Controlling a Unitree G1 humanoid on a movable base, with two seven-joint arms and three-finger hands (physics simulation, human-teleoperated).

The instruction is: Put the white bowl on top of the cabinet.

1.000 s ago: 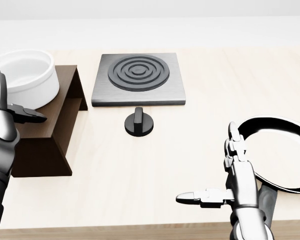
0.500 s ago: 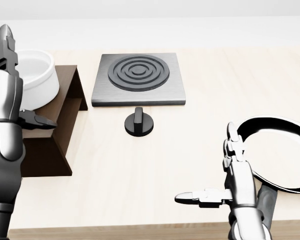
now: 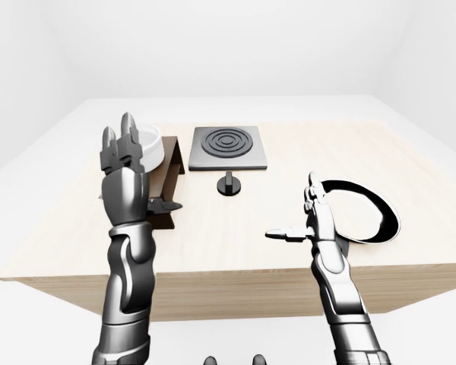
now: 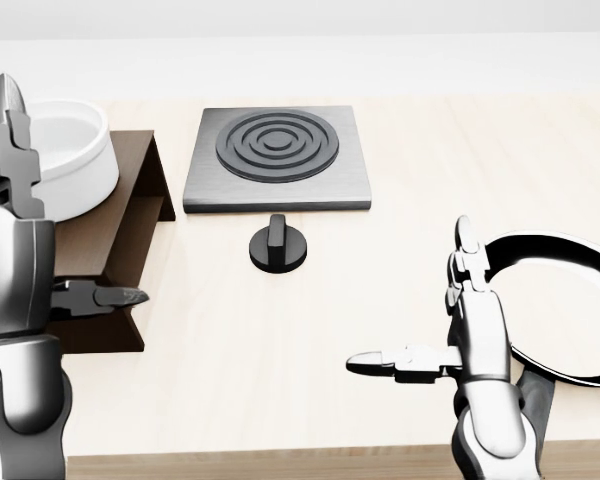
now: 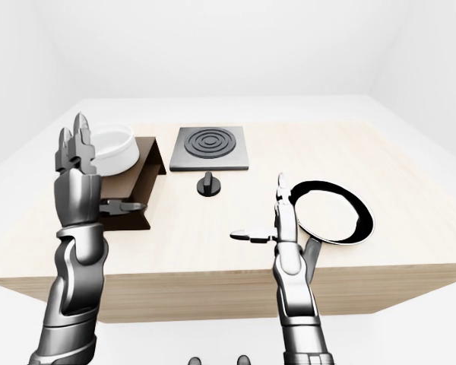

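The white bowl [image 4: 70, 160] sits on the top of the dark brown cabinet [image 4: 120, 250], at the left of the head view, on the light wooden desk [image 4: 380, 300]. The left hand [image 4: 20, 230] stands upright just beside the cabinet at the lower left of the view, palm away from the camera, its two long fingers [image 4: 8, 120] pointing up and overlapping the left part of the bowl in the picture, its thumb jutting out to the right over the cabinet's lower edge; the fingers are spread apart and hold nothing, and whether they touch the bowl or cabinet cannot be told. The right hand [image 4: 450, 340] is raised over the desk's near edge at the lower right, fingers upright and thumb stretched out to the left, likewise spread and empty. Just to its right, partly behind it, lies a black frying pan [image 4: 570, 300] with a pale inside, its handle running down toward the bottom edge. Right of the cabinet and near the top centre of the head view lies a square grey hotplate [image 4: 277, 155] with dark concentric rings, and just below it stands a round black knob [image 4: 277, 245]. The desk surface between the knob and the two hands is bare wood.
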